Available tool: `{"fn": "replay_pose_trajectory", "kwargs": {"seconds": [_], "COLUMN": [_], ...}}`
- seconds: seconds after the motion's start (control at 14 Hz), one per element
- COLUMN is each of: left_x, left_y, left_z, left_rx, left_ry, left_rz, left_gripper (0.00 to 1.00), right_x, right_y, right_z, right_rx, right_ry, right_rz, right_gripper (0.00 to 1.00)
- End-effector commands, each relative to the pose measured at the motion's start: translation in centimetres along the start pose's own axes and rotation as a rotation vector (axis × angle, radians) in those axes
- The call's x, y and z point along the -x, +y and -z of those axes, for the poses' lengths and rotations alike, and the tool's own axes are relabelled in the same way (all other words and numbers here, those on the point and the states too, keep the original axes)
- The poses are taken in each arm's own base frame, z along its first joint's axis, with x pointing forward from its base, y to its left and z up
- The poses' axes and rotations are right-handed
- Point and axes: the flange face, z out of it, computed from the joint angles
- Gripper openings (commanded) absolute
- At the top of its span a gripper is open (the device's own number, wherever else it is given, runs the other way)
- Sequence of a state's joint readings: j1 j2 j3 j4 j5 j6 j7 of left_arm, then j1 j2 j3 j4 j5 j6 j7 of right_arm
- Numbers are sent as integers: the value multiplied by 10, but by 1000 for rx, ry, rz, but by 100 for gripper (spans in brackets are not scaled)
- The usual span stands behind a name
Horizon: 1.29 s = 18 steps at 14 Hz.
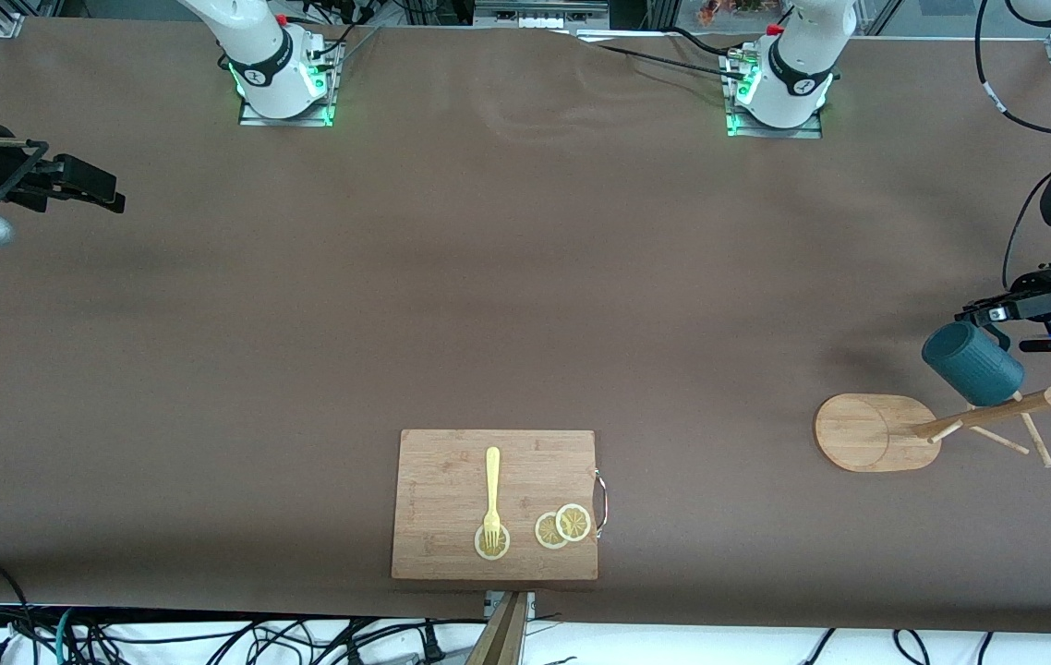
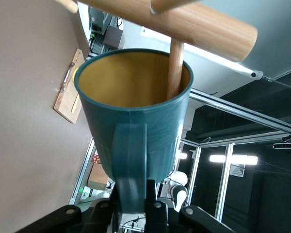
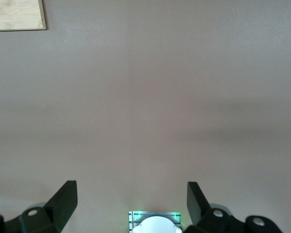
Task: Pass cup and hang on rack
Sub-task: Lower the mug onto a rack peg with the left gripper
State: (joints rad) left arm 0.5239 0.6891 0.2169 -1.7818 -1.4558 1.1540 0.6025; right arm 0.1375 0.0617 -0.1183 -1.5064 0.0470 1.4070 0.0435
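1. Your cup (image 2: 136,126) hangs tipped over the rack (image 1: 876,432) at the left arm's end of the table, one peg (image 2: 175,68) already inside its mouth.
2. The left gripper (image 2: 133,206) pinches the cup's handle (image 2: 129,165).
3. You look to be mid-hang: next seat it on the peg, then let go.
4. The right gripper (image 3: 132,201) waits spread and empty over bare table.
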Motion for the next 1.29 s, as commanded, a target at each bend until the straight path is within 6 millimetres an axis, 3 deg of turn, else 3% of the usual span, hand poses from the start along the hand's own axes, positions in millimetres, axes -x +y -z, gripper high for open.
{"fn": "replay_pose_trajectory", "kwargs": {"seconds": [0.0,0.14,0.21,0.29,0.36,0.71,1.07,1.21], "left_x": [-7,-9,-9,-9,-9,-6,14,29], "left_y": [-10,-11,-11,-11,-11,-3,9,31], "left_z": [4,4,4,4,4,3,4,4], "left_rx": [44,55,55,55,55,43,-64,-164], "left_ry": [5,12,12,12,12,-1,-95,-150], "left_rz": [5,5,5,4,1,-6,-18,-37], "left_gripper": [7,20,38,60,100,100,100,100], "right_x": [7,7,7,7,7,7,7,7], "right_y": [-2,-2,-2,-2,-2,-2,-2,-3], "right_z": [3,3,3,3,3,3,3,4], "right_rx": [-4,-4,-4,-4,-4,-4,-4,-5], "right_ry": [1,1,1,2,1,2,2,4], "right_rz": [7,7,7,7,7,7,7,7], "right_gripper": [100,100,100,100,100,100,100,100]}}
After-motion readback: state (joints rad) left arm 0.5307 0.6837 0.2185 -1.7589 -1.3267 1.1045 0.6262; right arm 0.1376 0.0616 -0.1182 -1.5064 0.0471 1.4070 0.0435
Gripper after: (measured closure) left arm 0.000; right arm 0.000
